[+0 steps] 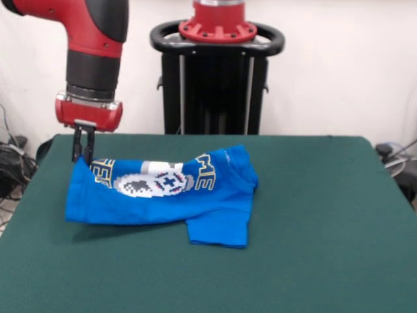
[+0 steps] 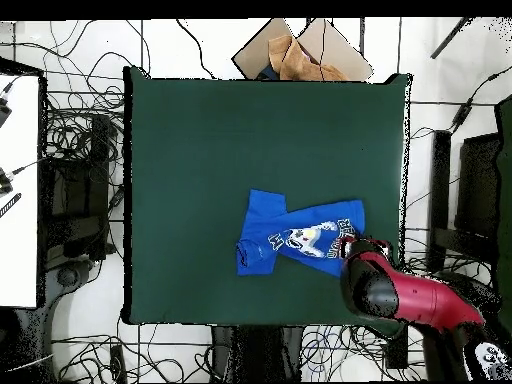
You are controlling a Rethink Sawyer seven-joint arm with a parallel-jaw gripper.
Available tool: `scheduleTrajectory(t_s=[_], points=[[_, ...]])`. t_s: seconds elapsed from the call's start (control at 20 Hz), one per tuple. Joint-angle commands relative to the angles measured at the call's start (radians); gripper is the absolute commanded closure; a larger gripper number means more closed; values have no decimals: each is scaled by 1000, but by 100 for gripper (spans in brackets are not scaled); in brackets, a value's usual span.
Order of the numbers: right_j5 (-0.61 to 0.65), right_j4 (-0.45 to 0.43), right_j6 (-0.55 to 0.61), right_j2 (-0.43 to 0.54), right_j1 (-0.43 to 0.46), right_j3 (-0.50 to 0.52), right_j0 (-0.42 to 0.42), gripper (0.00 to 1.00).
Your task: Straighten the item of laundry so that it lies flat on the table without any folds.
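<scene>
The item of laundry (image 1: 163,192), a bright blue T-shirt with a pixel controller print and yellow lettering, lies crumpled left of the middle of the green table (image 1: 326,228). One sleeve sticks out toward the front. Its far left corner is pulled up off the cloth, and my gripper (image 1: 83,155) is shut on that corner, fingers pointing down at a slight tilt. In the overhead view the shirt (image 2: 290,238) lies right of the table's (image 2: 200,150) middle, folded over itself. The red arm (image 2: 400,295) covers the gripper and the shirt's right edge there.
An open cardboard box (image 2: 300,50) sits beyond the table's top edge in the overhead view. Cables (image 2: 85,180) run over the floor all around the table. A white surface (image 2: 18,190) stands at the left and dark equipment (image 2: 478,190) at the right.
</scene>
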Motion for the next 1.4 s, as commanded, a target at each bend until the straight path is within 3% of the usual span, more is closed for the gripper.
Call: scheduleTrajectory(t_s=[0.05,0.4,0.7,0.9,1.05,1.2,1.4], points=[[133,-79,-131,173,-23,-79,-23,100],[145,-107,-126,275,-31,-108,-70,100],[270,-1,-33,266,-97,-128,37,100],[268,-21,-31,261,-65,-197,56,100],[262,-38,-74,300,-29,-232,21,100],[193,-66,-37,297,15,-159,-24,100],[97,-138,28,206,-6,22,-48,100]])
